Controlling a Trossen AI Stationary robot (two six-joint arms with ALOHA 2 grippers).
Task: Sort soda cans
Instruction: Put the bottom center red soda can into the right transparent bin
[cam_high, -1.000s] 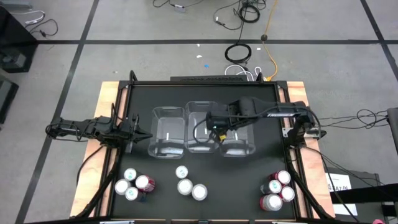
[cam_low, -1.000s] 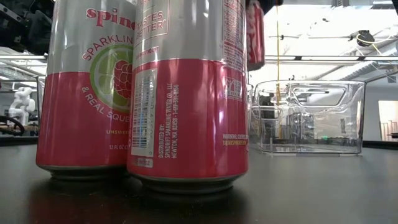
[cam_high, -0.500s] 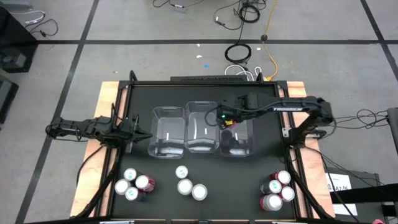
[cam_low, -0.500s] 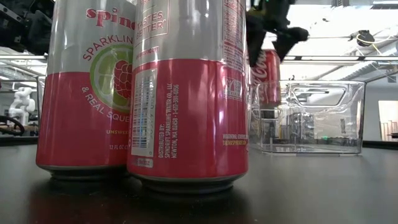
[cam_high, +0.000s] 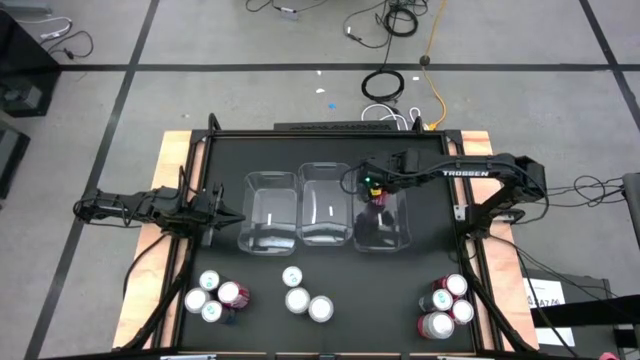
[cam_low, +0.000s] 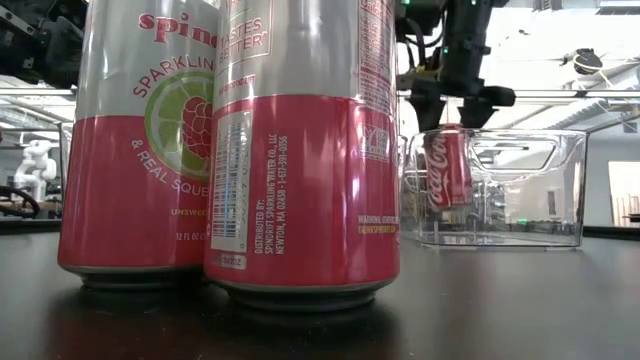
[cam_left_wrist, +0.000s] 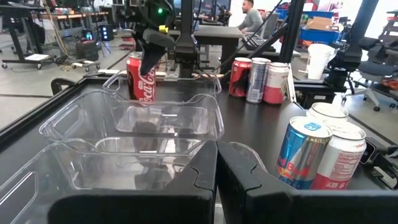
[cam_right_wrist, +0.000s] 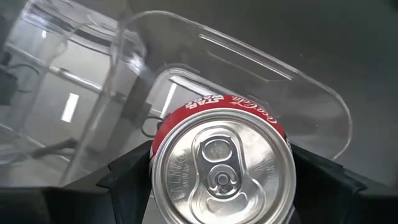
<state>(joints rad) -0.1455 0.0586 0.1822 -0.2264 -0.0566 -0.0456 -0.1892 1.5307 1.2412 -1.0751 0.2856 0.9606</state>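
My right gripper (cam_low: 447, 110) pinches a red Coke can (cam_low: 447, 168) by its top, holding it upright inside the right bin (cam_high: 381, 222), low in it; can't tell if it touches the floor. From my right wrist, the can's silver top (cam_right_wrist: 222, 163) sits between my fingers (cam_right_wrist: 130, 171), bin wall just beyond. Landmark: right bin. Beside it, the middle bin (cam_high: 323, 210), then the left bin (cam_high: 269, 212), all in a row. My left gripper (cam_high: 213, 205) waits just past the left bin at the table's left edge, fingers (cam_left_wrist: 205, 180) pressed together on nothing. Nearer the front edge than the bins: four cans (cam_high: 215, 297) front-left, three cans (cam_high: 301, 295) in front of the middle bin, four cans (cam_high: 446, 303) front-right of the right bin. Low view: two pink Spindrift cans (cam_low: 300, 150) up close.
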